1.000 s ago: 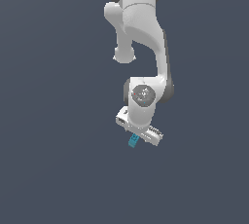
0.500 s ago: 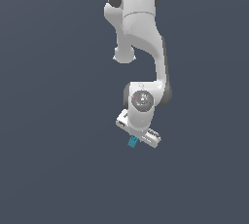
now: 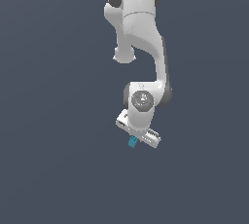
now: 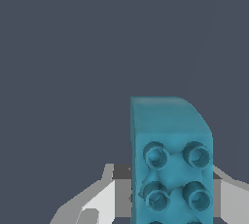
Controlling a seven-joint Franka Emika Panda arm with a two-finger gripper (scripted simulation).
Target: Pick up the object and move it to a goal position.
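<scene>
- Gripper point(image 3: 133, 141) hangs at the low end of the white Panda arm point(image 3: 141, 33), near the middle of the exterior view, a little toward its right.
- Gripper clamped on the teal-blue block point(image 3: 132, 142): in the wrist view the block point(image 4: 171, 162) sits between the two pale fingers point(image 4: 99, 199), one on each flank, both pressed close against its sides.
- Block pokes out just below the white hand body in the exterior view, at the end nearer that view's left; only a small teal corner shows there.
- Wrist view: block fills the space between the fingers, oblong, with one rounded upper corner. The face toward the camera carries round recessed studs in two columns; two full rows show, and a third is cut by the frame edge.
- Block far narrower than the hand body above it.
- Background a flat dark grey-blue all round; cannot tell whether the block touches any surface.
</scene>
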